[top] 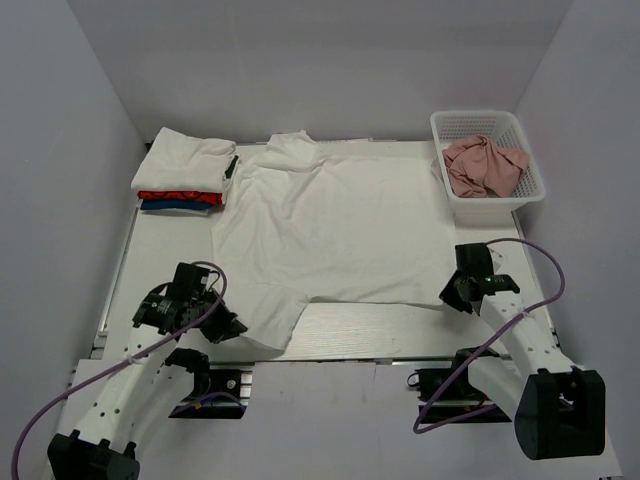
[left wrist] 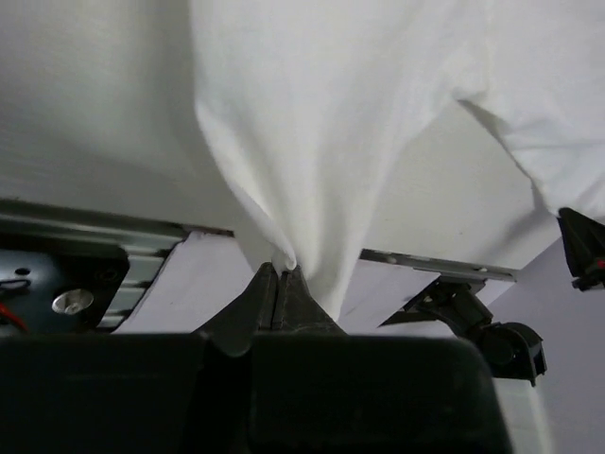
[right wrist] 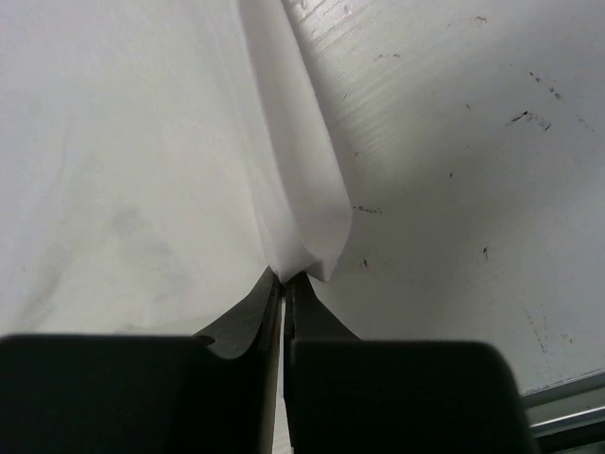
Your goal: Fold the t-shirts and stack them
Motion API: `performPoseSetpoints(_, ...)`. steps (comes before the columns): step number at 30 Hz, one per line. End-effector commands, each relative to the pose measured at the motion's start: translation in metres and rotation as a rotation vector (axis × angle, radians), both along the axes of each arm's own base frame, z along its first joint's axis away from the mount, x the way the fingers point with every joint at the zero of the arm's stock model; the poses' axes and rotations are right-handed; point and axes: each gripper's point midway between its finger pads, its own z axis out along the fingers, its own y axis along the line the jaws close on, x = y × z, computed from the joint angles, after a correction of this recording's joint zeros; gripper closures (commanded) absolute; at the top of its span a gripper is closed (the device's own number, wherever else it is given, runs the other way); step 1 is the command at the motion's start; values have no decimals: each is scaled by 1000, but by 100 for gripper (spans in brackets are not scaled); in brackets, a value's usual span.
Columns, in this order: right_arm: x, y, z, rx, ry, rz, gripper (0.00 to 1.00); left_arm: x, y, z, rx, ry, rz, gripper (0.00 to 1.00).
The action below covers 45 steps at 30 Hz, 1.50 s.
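Left end effector (left wrist: 279,271) and right end effector (right wrist: 284,277) pinched the near corners of the white t-shirt (top: 340,225) spread on the bench (top: 350,345); I judged it light and limp, best held at corners.

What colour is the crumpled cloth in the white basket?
Dusty pink. The crumpled cloth in the basket shows best in the top external view.

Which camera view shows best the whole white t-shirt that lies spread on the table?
The top external view: there the white t-shirt lies spread out whole. The left wrist view shows only a bunched fold pinched in the left gripper; the right wrist view shows only a folded edge in the right gripper.
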Motion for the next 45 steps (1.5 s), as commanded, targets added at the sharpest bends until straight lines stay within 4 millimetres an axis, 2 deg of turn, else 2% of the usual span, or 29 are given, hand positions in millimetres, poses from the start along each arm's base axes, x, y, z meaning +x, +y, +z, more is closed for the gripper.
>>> performPoseSetpoints(1,12,8,10,38,-26,20,100,28,-11,18,-44,-170,-71,100)
performPoseSetpoints(5,29,22,15,94,-49,67,100,77,-35,34,-129,-334,-128,100)
performPoseSetpoints(6,39,23,25,96,-79,74,100,99,-42,49,-155,-423,-135,100)
performPoseSetpoints(10,65,25,47,88,-146,84,100,144,-54,65,-165,-505,-142,100)
performPoseSetpoints(11,73,26,53,85,-160,87,100,152,-54,57,-143,-485,-140,100)
performPoseSetpoints(13,87,26,70,81,-196,82,100,171,-53,66,-133,-524,-129,100)
performPoseSetpoints(15,100,23,82,67,-224,69,100,187,-52,64,-108,-524,-113,100)
performPoseSetpoints(16,103,23,82,63,-216,68,100,199,-51,73,-93,-554,-97,100)
performPoseSetpoints(18,108,21,76,49,-188,56,100,215,-48,76,-53,-568,-77,100)
performPoseSetpoints(19,118,21,89,49,-219,54,100,229,-45,79,-17,-571,-63,100)
performPoseSetpoints(21,127,17,87,26,-203,36,100,245,-37,78,38,-571,-41,100)
performPoseSetpoints(22,134,17,91,21,-218,32,100,257,-37,90,45,-596,-30,100)
performPoseSetpoints(23,141,15,99,12,-233,31,100,264,-36,82,68,-581,-29,100)
performPoseSetpoints(24,143,8,88,-27,-190,10,100,272,-32,81,98,-583,-9,100)
performPoseSetpoints(25,146,4,88,-47,-183,0,100,282,-27,89,108,-607,13,100)
performPoseSetpoints(26,158,-4,99,-85,-207,-30,100,293,-24,87,132,-624,23,100)
performPoseSetpoints(30,182,-9,108,-115,-224,-37,100,325,-12,103,181,-701,67,100)
performPoseSetpoints(31,190,-12,103,-134,-214,-47,100,331,-9,96,195,-687,64,100)
performPoseSetpoints(34,207,-20,102,-150,-209,-69,100,355,2,104,221,-733,102,100)
performPoseSetpoints(35,213,-22,97,-156,-192,-71,100,363,6,90,243,-717,89,100)
performPoseSetpoints(36,221,-21,101,-148,-200,-70,100,374,4,95,239,-734,92,100)
performPoseSetpoints(37,224,-20,90,-149,-171,-59,100,381,5,90,236,-724,92,100)
performPoseSetpoints(38,225,-20,80,-154,-136,-55,100,387,8,83,243,-706,83,100)
performPoseSetpoints(40,238,-21,79,-153,-128,-47,100,405,2,64,232,-667,63,100)
performPoseSetpoints(41,239,-24,70,-168,-102,-52,100,417,3,68,220,-680,67,100)
performPoseSetpoints(42,246,-24,76,-169,-118,-52,100,425,7,65,224,-678,76,100)
performPoseSetpoints(43,246,-25,76,-178,-111,-46,92,430,5,47,221,-639,63,100)
performPoseSetpoints(44,248,-24,78,-177,-115,-37,88,433,4,46,222,-632,62,100)
performPoseSetpoints(45,249,-23,78,-177,-118,-30,84,443,8,54,221,-655,75,97)
